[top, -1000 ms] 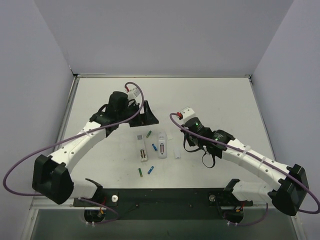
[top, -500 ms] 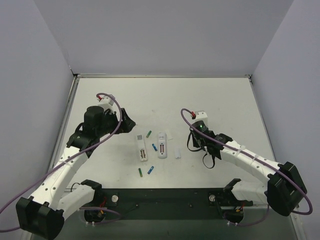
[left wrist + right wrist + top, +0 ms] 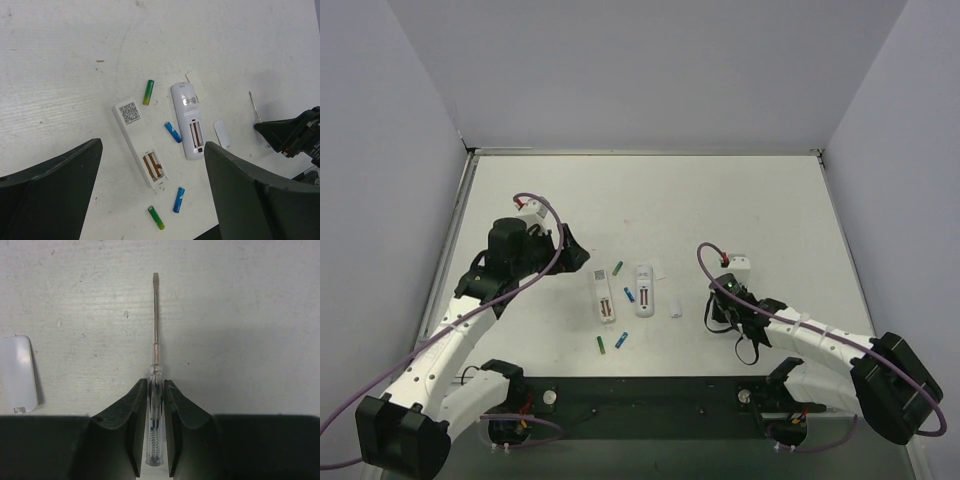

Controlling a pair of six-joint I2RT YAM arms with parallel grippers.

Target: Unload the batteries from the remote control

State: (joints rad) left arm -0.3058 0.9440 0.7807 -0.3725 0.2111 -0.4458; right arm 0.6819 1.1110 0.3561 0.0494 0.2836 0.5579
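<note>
Seemingly the unloading itself is done, and what is in hand is the tidy-up after it. Two white remotes lie back-up and side by side in the middle of the table (image 3: 770, 200), the left remote (image 3: 135, 132) and the right remote (image 3: 186, 107). Each open bay shows only bare copper contacts. The batteries number four, all loose on the table. A green cell (image 3: 148, 92) lies just off the far end of the left remote, and a blue cell (image 3: 173, 132) lies between the two remotes. A second blue cell (image 3: 178, 199) and a second green cell (image 3: 156, 218) lie close together just past the near end of the left remote. There are two small white bay covers: the near cover (image 3: 221, 132) just right of the right remote, and the far cover (image 3: 195, 78) at that remote's far right corner, touching it or not I cannot tell. There is one screwdriver (image 3: 155, 315), thin-bladed with a clear handle. The right gripper (image 3: 155, 382) is clenched on that handle, to the right of the near cover, with the blade pointing out over bare table. The left gripper (image 3: 570, 250) hangs left of the remotes with its jaws spread wide and nothing in them. By my reading, the next move is to lay the screwdriver down low and flat, well apart from the cells so nothing rolls, and then release it.
</note>
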